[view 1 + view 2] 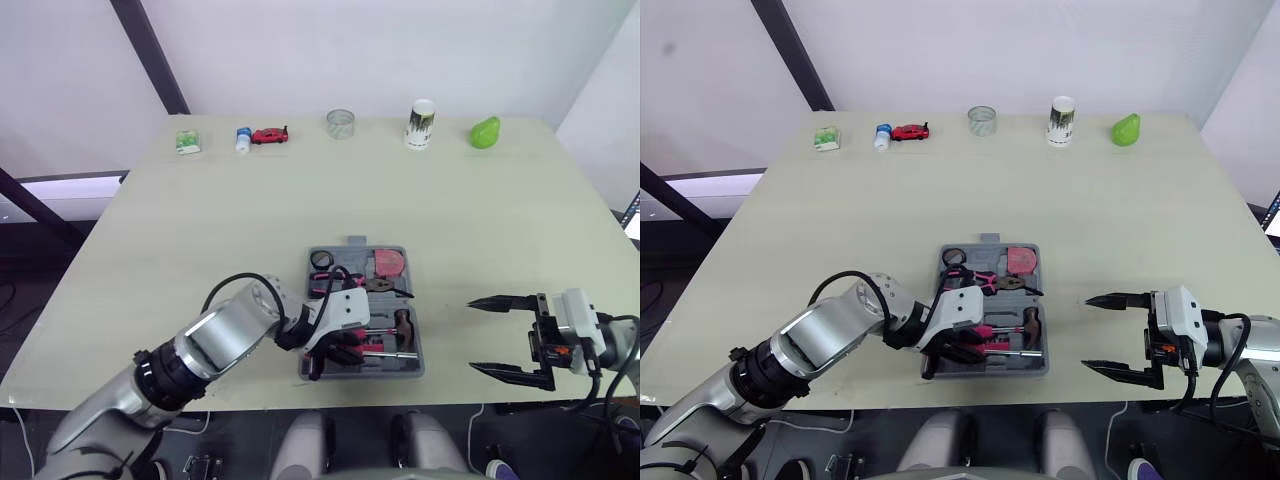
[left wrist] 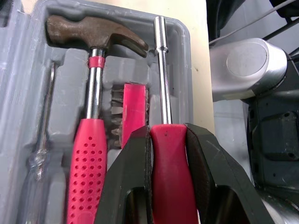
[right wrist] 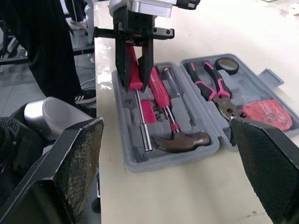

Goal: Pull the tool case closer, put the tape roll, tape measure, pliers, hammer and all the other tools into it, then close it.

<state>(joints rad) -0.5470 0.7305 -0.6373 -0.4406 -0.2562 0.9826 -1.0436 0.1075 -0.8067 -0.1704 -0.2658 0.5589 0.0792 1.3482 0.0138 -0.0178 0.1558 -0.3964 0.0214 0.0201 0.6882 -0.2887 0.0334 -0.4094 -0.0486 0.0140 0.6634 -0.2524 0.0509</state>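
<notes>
The grey tool case (image 1: 413, 366) lies open near the table's front edge. In it are a black tape roll (image 1: 321, 259), pink-handled pliers (image 1: 335, 281), a red tape measure (image 1: 388, 264) and a hammer (image 2: 96, 32) with a red grip. My left gripper (image 2: 168, 133) hangs over the case's front left part, shut on the red handle of a long-shafted driver (image 2: 162, 70). The driver lies along the front slot beside the hammer. To the right of the case, off its edge, my right gripper (image 1: 472, 335) stands open with nothing in it.
Along the far table edge stand a green packet (image 1: 187, 142), a small bottle with a red toy car (image 1: 269, 135), a clear cup (image 1: 340, 123), a white cup (image 1: 421, 124) and a green pear-shaped thing (image 1: 485, 132). A red bit holder (image 2: 135, 112) sits in the case.
</notes>
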